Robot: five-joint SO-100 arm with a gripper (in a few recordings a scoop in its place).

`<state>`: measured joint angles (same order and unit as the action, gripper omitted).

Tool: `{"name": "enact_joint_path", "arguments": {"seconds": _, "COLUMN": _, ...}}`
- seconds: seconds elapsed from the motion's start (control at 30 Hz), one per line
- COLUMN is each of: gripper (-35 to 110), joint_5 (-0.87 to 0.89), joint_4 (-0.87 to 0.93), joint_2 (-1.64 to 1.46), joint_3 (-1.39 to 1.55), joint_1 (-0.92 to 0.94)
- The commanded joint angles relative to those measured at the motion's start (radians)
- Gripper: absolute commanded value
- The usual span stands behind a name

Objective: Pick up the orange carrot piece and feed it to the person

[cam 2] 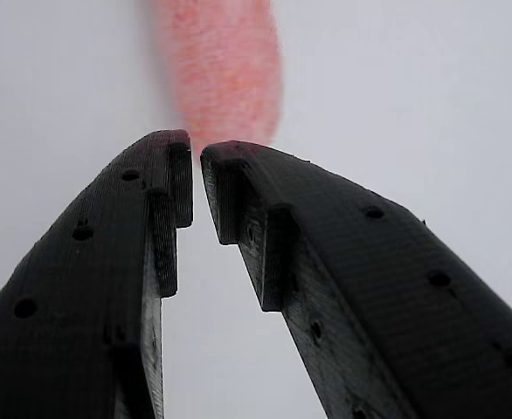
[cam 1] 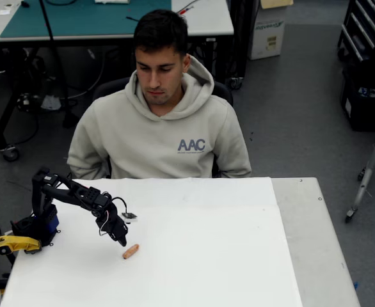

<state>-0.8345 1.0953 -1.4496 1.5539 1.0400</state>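
In the wrist view the gripper (cam 2: 196, 155) has its two black fingers (cam 2: 90, 288) drawn almost together, with only a thin slit between the tips and nothing caught in it. Just past the tips lies the orange carrot piece (cam 2: 219, 70), blurred and pinkish, stretching away from the jaws toward the top of the picture; its near end sits right at the slit, but whether the tips touch it cannot be told.

In the overhead view the gripper (cam 1: 121, 239) points down at the white table (cam 1: 239, 256), near the table's left side. The carrot piece (cam 1: 130, 251) lies flat on the table just to the right of and slightly nearer than the fingertips, tilted on a diagonal. The black arm (cam 1: 79, 195) reaches from its base at the table's left edge, rising first and then bending down to the right. A yellow part (cam 1: 15, 243) shows beside the base.

At the far side of the table sits the person (cam 1: 162, 121) in a light beige hoodie lettered "AAC", head bent down toward the table, well apart from the carrot piece.
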Motion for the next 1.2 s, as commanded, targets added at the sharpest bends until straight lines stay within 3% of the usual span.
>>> {"name": "enact_joint_path", "arguments": {"seconds": 0.0, "gripper": -3, "joint_5": -0.020, "joint_4": -0.008, "joint_2": -0.012, "joint_3": -0.080, "joint_1": 0.003}}
{"name": "enact_joint_path", "arguments": {"seconds": 0.7, "gripper": -1, "joint_5": -0.020, "joint_4": -0.008, "joint_2": -0.015, "joint_3": -0.087, "joint_1": 0.006}}
{"name": "enact_joint_path", "arguments": {"seconds": 1.17, "gripper": 24, "joint_5": -0.020, "joint_4": -0.006, "joint_2": -0.014, "joint_3": -0.084, "joint_1": 0.009}}
